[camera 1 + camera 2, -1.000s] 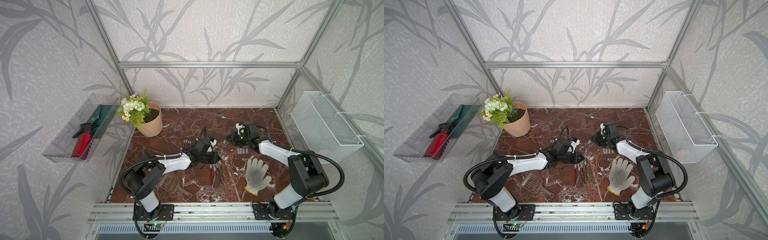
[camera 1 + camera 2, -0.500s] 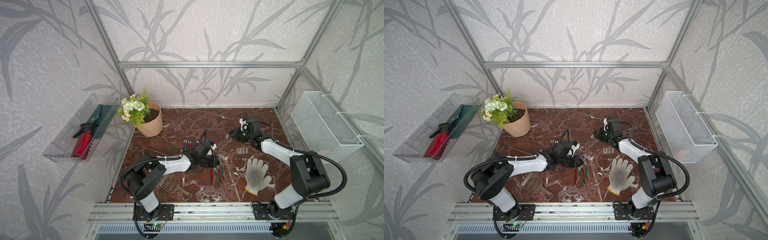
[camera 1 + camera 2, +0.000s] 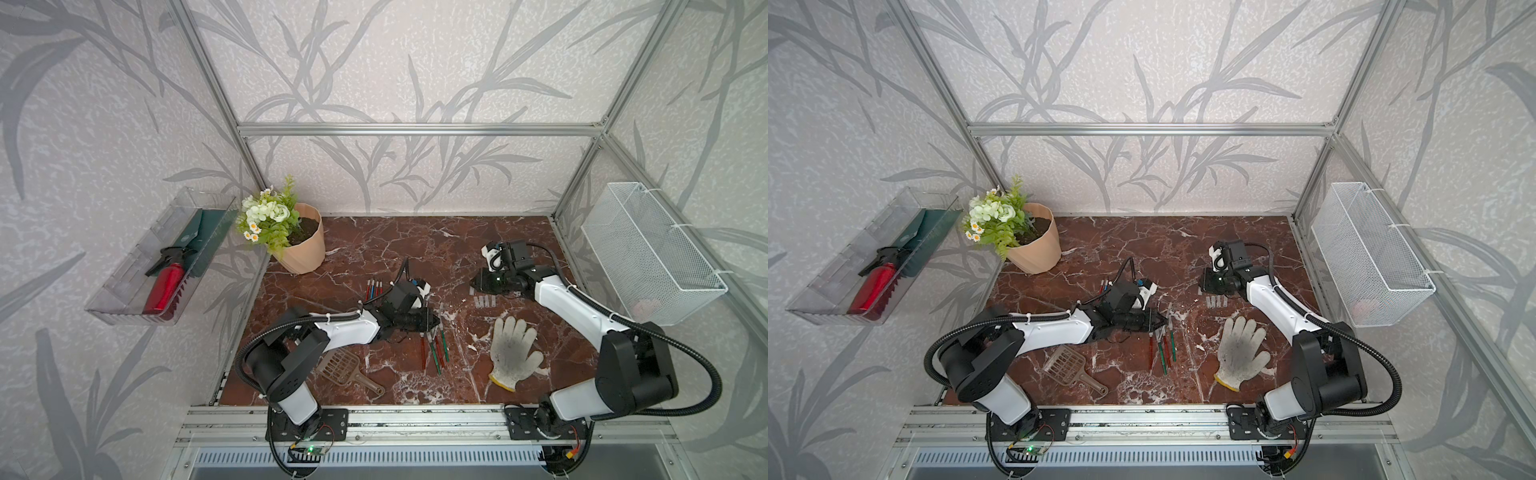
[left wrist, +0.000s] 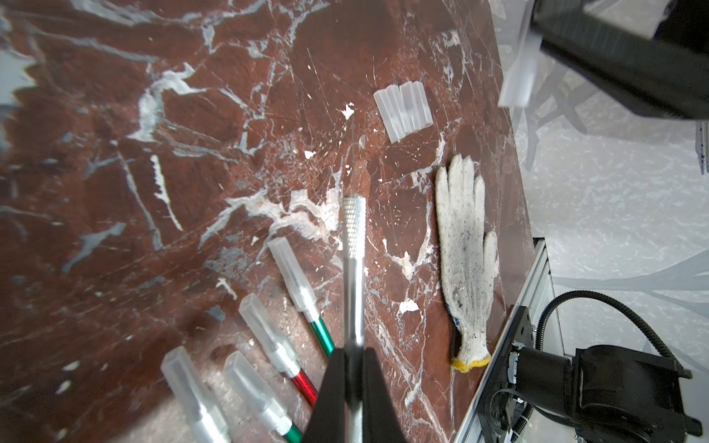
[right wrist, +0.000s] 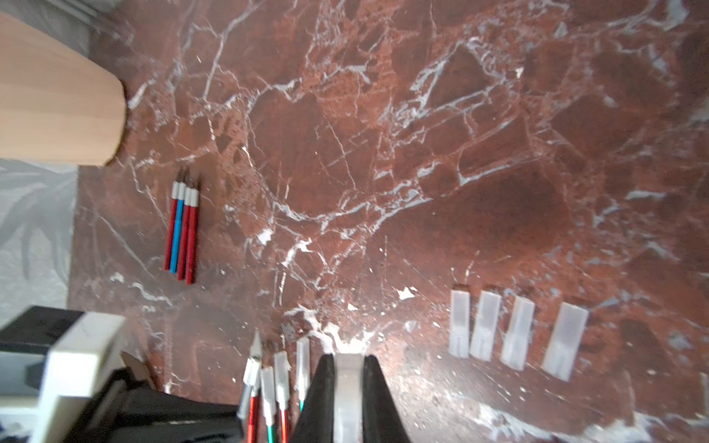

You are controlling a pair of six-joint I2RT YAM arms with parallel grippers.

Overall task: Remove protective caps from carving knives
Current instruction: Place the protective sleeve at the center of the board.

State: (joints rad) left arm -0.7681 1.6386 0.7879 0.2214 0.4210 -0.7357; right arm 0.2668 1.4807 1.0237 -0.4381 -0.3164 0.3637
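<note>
Where the table [image 3: 415,245] reaches its far left corner, the pot [image 3: 303,245] stands. Left gripper [image 4: 353,356], mid-table: jaws narrow, clamped on the shaft of a knife [image 4: 353,245] whose collar and tip are bare. Right gripper [image 5: 348,360], further back and to the right: jaws narrow, pinching one cap [image 5: 347,399], well apart from that knife. Glove [image 3: 513,351] lies flat, front right. Scoop [image 3: 347,370] lies front left. Four capped knives [image 3: 434,345] lie fanned just beside the left gripper. Four bare knives [image 5: 182,230] lie side by side, touching, near the pot. Four loose caps [image 5: 514,330] sit in a row between right gripper and glove.
</note>
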